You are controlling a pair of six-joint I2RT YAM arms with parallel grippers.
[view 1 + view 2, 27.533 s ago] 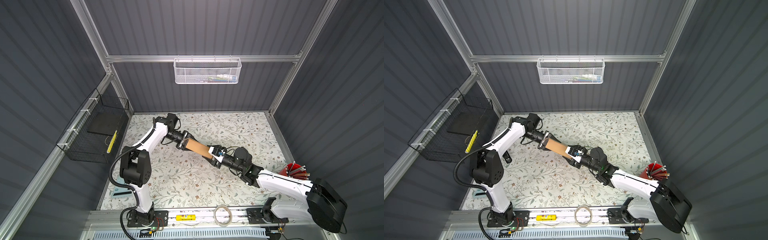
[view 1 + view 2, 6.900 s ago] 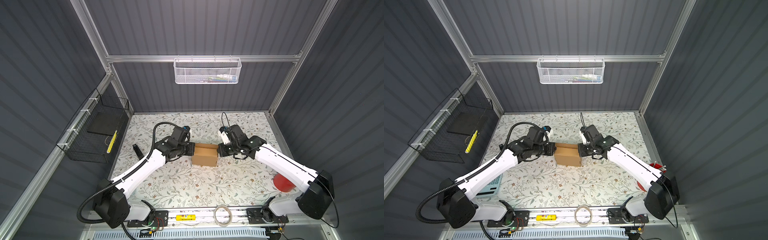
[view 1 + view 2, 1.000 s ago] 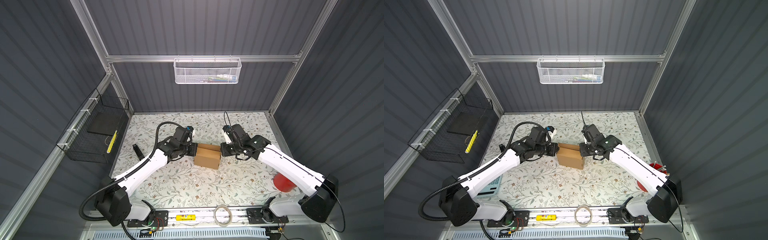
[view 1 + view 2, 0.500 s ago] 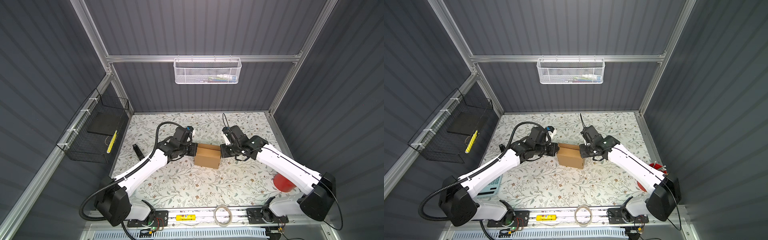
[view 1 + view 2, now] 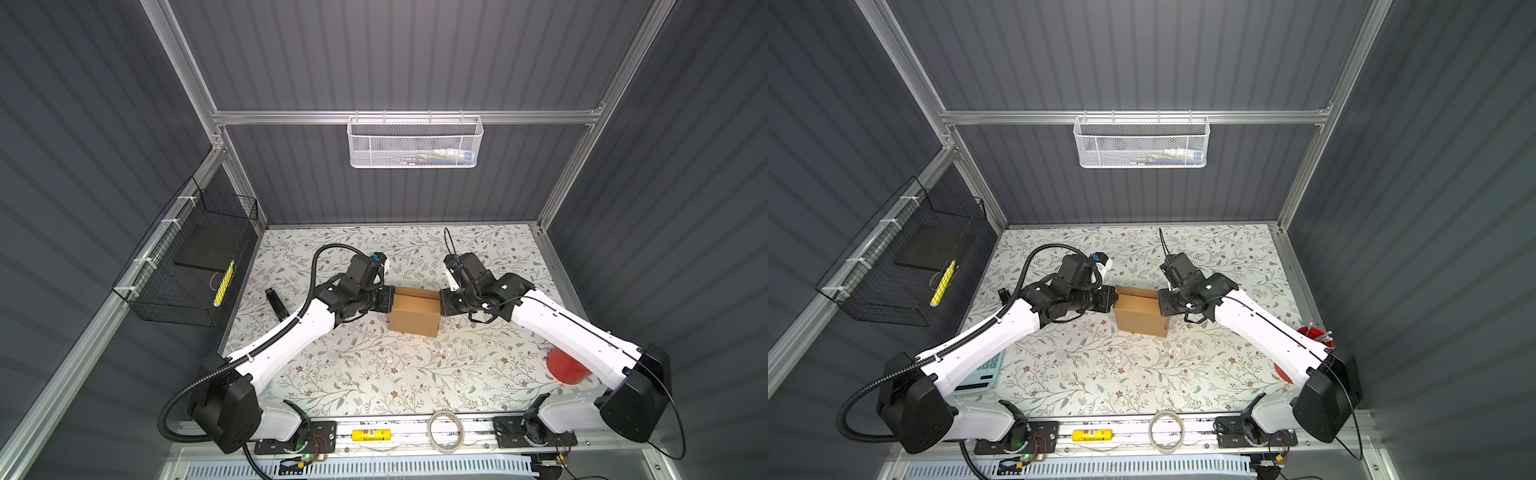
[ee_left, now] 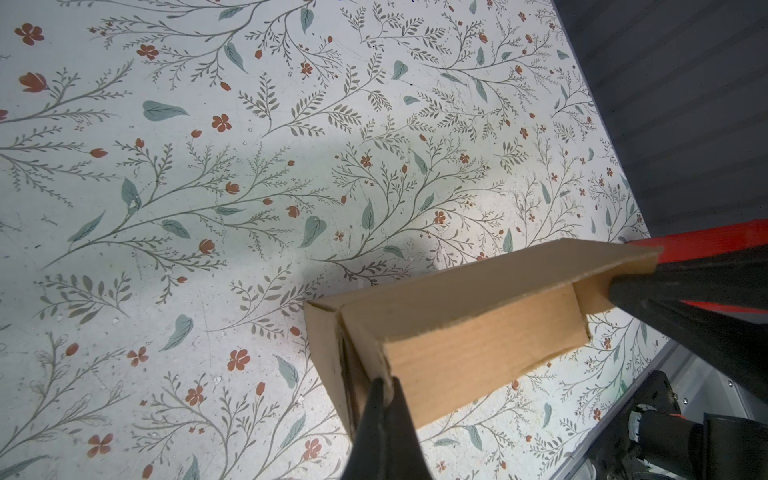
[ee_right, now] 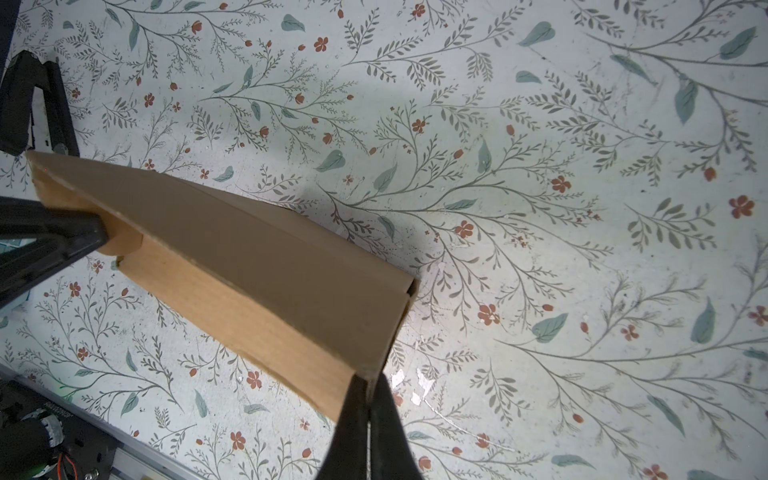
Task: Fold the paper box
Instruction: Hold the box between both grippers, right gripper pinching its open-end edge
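Note:
The paper box [image 5: 415, 312] [image 5: 1140, 313] is a brown cardboard mailer folded into a shallow box shape, held between my two arms above the middle of the floral table in both top views. My left gripper [image 5: 390, 300] [image 5: 1113, 302] is shut on the cardboard edge at the box's left end; in the left wrist view its fingertips [image 6: 385, 384] pinch a corner of the paper box [image 6: 465, 332]. My right gripper [image 5: 441, 307] [image 5: 1160, 309] is shut on the right end; the right wrist view shows it [image 7: 368, 386] clamping the corner of the paper box [image 7: 257, 266].
A black bar-shaped object [image 5: 276, 303] lies left of the left arm. A red cup [image 5: 565, 368] stands at the right edge under the right arm. A tape roll [image 5: 446, 430] and yellow item [image 5: 368, 435] lie on the front rail. A black wire basket [image 5: 195, 257] hangs on the left wall.
The right gripper has finished closing on the box's right corner. The box and both arms have hardly moved in the last second.

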